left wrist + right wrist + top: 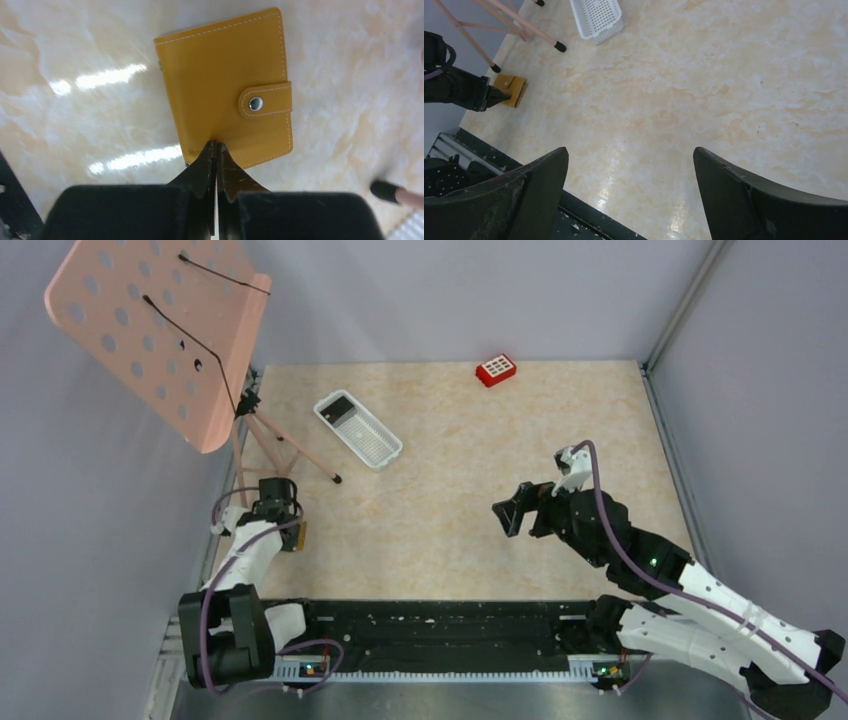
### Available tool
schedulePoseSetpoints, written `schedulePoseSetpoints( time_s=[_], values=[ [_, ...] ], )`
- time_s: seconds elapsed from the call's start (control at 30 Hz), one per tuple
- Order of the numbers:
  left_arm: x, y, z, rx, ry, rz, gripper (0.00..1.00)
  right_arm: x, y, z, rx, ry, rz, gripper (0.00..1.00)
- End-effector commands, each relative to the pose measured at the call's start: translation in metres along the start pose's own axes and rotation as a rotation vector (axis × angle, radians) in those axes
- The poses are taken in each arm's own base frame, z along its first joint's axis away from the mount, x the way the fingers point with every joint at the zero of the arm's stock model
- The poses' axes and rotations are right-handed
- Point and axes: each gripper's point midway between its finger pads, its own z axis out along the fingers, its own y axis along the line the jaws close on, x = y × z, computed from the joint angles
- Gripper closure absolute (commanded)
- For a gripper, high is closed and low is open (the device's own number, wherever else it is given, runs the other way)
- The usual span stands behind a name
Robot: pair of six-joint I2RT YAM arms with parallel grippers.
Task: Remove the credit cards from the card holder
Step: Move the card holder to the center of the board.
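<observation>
The holder lies flat and closed on the table at the near left, just in front of the left arm's base. It reads as light and fairly stiff, with a smooth stitched mustard-yellow cover that could slide on the glossy top if pushed. A strap with one metal snap keeps it shut, so my guess is that the snap must be popped before any page turns. The free long edge beside the strap looks like the best place to take hold, with the spine side pinned down. The cards (thin, slick and hard to pick off a flat surface) are probably best pinched by an exposed edge.

The left gripper has its fingers pressed together, the tips at the holder's near edge. Whether they nip the cover I cannot tell. The right gripper stands wide and holds nothing, well apart over the middle of the table.

Count: one holder, one strap, one snap. No cards show at the holder. One white tray lies further back, with one dark rectangle in its far end, perhaps a card.
</observation>
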Motion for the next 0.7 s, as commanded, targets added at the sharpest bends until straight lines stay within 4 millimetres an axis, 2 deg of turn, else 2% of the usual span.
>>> schedulePoseSetpoints(
  time_s=[0.0, 0.07, 0.17, 0.3, 0.53, 0.6, 0.67],
  values=[
    [0.046, 0.003, -0.017, 0.066, 0.228, 0.018, 1.0, -0.025, -0.002, -0.002, 0.037, -0.069, 0.016, 0.05],
    [0.06, 0.007, -0.023, 0.088, 0.29, 0.027, 1.0, -0.024, -0.004, 0.0, 0.05, -0.068, 0.016, 0.05],
    [0.068, 0.009, -0.031, 0.119, 0.303, 0.05, 1.0, -0.023, -0.005, 0.001, 0.061, -0.064, 0.027, 0.05],
    [0.085, -0.003, -0.053, 0.245, 0.311, 0.119, 1.0, -0.019, -0.005, 0.004, 0.056, -0.062, 0.036, 0.05],
    [0.125, 0.001, -0.08, 0.27, 0.378, 0.202, 1.0, -0.018, -0.008, 0.004, 0.063, -0.073, 0.024, 0.05],
    [0.124, -0.002, -0.08, 0.278, 0.346, 0.234, 1.0, -0.02, -0.008, 0.002, 0.062, -0.078, 0.019, 0.05],
    [0.106, -0.008, -0.075, 0.274, 0.24, 0.237, 1.0, -0.021, -0.006, 0.0, 0.047, -0.08, 0.018, 0.05]
  ],
)
